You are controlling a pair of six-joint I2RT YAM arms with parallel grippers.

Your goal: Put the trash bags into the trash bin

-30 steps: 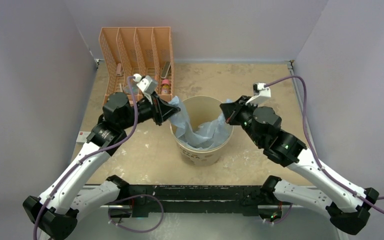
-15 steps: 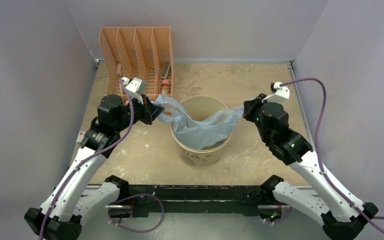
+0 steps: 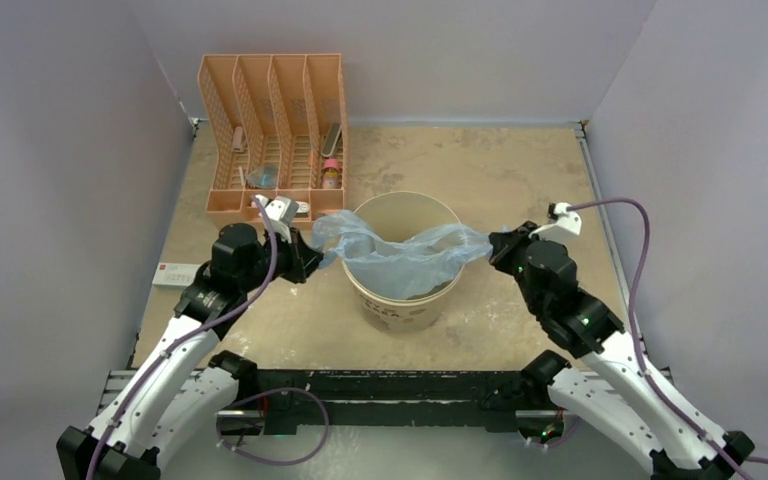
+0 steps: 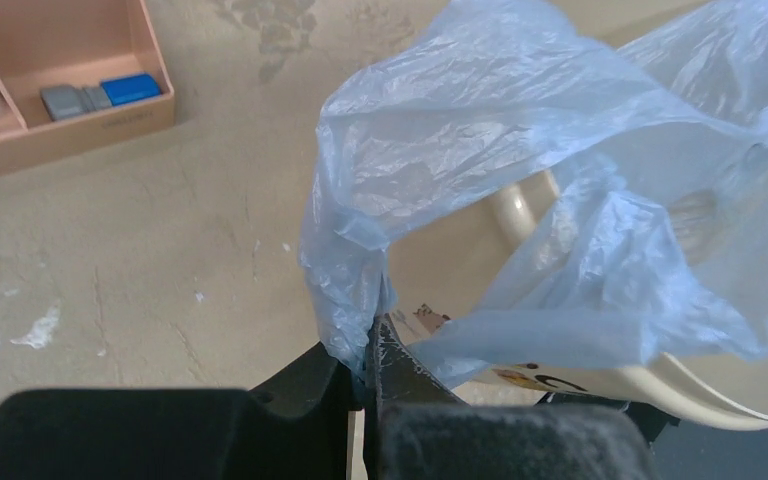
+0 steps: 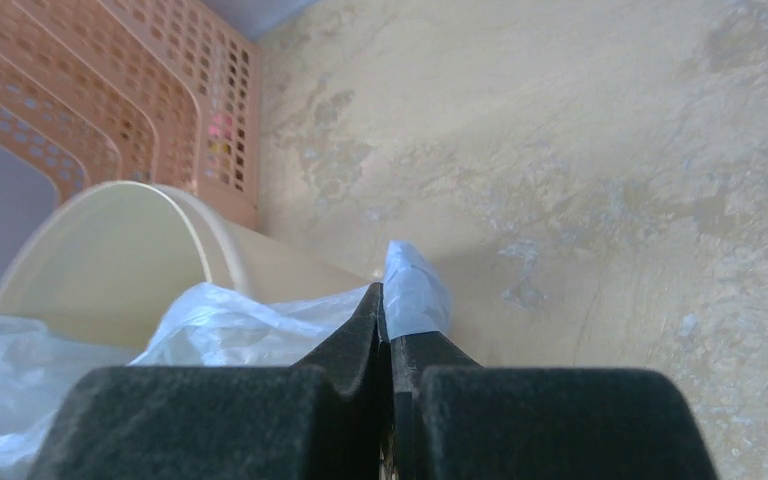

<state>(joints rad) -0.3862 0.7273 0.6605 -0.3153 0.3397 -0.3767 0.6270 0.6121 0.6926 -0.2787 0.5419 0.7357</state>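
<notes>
A light-blue translucent trash bag (image 3: 400,255) is stretched across the mouth of the round cream trash bin (image 3: 400,310) and sags into it. My left gripper (image 3: 308,258) is shut on the bag's left edge, just left of the bin. In the left wrist view the film (image 4: 520,190) is pinched between the fingers (image 4: 372,345), and the bin's wall (image 4: 720,390) shows below it. My right gripper (image 3: 495,248) is shut on the bag's right edge, just right of the bin. In the right wrist view a tab of film (image 5: 415,290) sticks out past the closed tips (image 5: 384,300), with the bin (image 5: 110,260) to the left.
An orange mesh file organizer (image 3: 275,130) holding small items stands at the back left, behind the left gripper. A small white card (image 3: 175,272) lies near the table's left edge. Grey walls enclose the table on three sides.
Both grippers have moved outward and toward the near edge, still holding the bag. The bag has been pulled from bunched inside the bin to stretched wide across its rim.
</notes>
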